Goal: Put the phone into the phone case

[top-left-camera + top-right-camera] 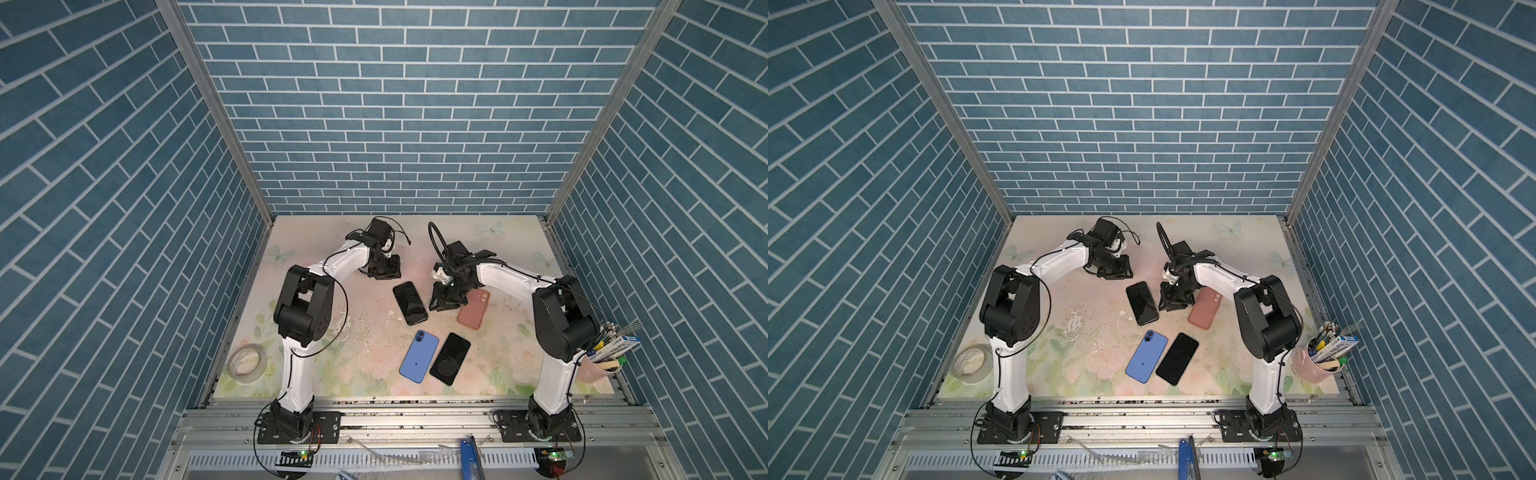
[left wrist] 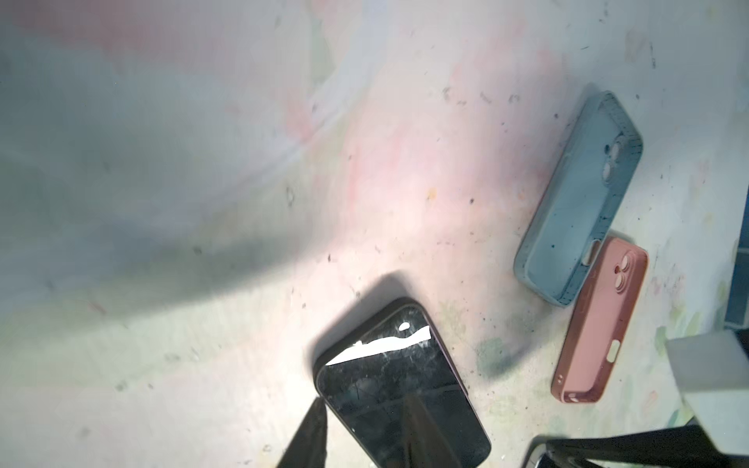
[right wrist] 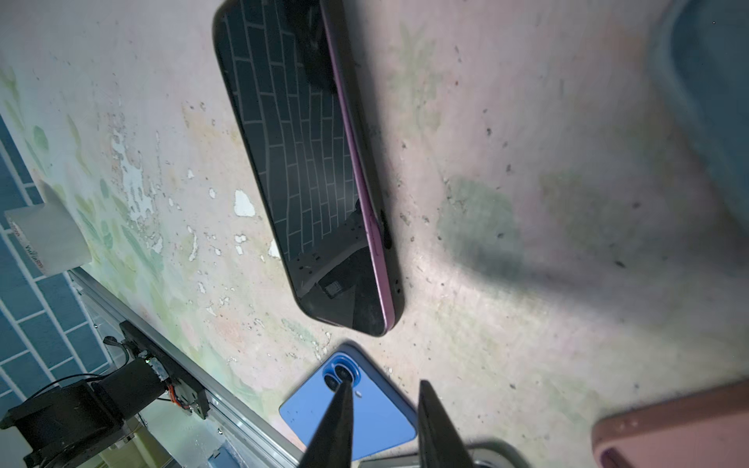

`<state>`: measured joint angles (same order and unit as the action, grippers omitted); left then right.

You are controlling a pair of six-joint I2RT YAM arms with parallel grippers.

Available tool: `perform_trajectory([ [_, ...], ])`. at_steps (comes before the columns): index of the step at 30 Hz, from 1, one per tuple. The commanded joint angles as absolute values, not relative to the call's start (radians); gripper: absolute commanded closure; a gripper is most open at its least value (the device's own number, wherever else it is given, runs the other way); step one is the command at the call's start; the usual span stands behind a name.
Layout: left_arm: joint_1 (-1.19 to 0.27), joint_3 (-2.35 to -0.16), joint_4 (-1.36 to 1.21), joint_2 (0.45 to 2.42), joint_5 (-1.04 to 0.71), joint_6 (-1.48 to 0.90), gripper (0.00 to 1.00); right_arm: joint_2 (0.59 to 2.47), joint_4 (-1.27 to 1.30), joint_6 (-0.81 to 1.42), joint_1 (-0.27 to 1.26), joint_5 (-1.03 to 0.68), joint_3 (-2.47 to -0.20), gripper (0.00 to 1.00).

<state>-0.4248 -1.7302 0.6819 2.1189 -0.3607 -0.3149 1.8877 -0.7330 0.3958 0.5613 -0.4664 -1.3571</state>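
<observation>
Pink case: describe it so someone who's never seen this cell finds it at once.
Above the floral mat, find the right gripper near the middle. The pink case lies flat just beside it, toward the right wall. It alone is pink: nearby lie black phones, a blue phone and a grey-blue case.

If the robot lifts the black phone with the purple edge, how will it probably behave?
The black phone probably stays stiff: it looks like a thin rigid slab. Its glossy screen mirrors the brick wall in the right wrist view, so it may slip in a grip. It lies flat on the table, so catching its edge looks hard.
</observation>
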Motion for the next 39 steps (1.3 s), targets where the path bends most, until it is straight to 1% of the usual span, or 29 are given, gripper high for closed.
perform_trajectory([
  [1,-0.426,-1.834,0.794,2.240,-0.365,-0.164,0.62,1.862,-0.766,0.402,0.555,-0.450,-1.332,0.66],
  [6,-0.420,-2.014,0.791,2.403,-0.529,-0.213,0.62,1.841,-0.739,0.413,0.557,-0.478,-1.284,0.61],
  [9,-0.420,-2.008,0.737,2.423,-0.593,-0.271,0.62,1.833,-0.707,0.437,0.559,-0.511,-1.251,0.59],
  [12,-0.421,-1.909,0.678,2.376,-0.601,-0.318,0.62,1.828,-0.651,0.474,0.570,-0.571,-1.216,0.57],
  [17,-0.425,-1.545,0.456,2.191,-0.650,-0.421,0.63,1.852,-0.525,0.578,0.586,-0.686,-1.184,0.56],
  [21,-0.434,-1.286,0.357,2.030,-0.616,-0.460,0.63,1.876,-0.545,0.573,0.585,-0.676,-1.230,0.56],
  [24,-0.434,-1.197,0.369,1.951,-0.568,-0.458,0.63,1.884,-0.605,0.535,0.582,-0.654,-1.273,0.56],
  [29,-0.434,-1.245,0.567,1.896,-0.390,-0.399,0.63,1.903,-0.820,0.370,0.582,-0.503,-1.377,0.58],
  [33,-0.459,-1.307,0.709,1.866,-0.277,-0.379,0.63,1.888,-0.908,0.275,0.582,-0.422,-1.396,0.60],
  [39,-0.506,-1.322,0.739,1.884,-0.265,-0.380,0.63,1.890,-0.914,0.216,0.583,-0.469,-1.376,0.64],
])
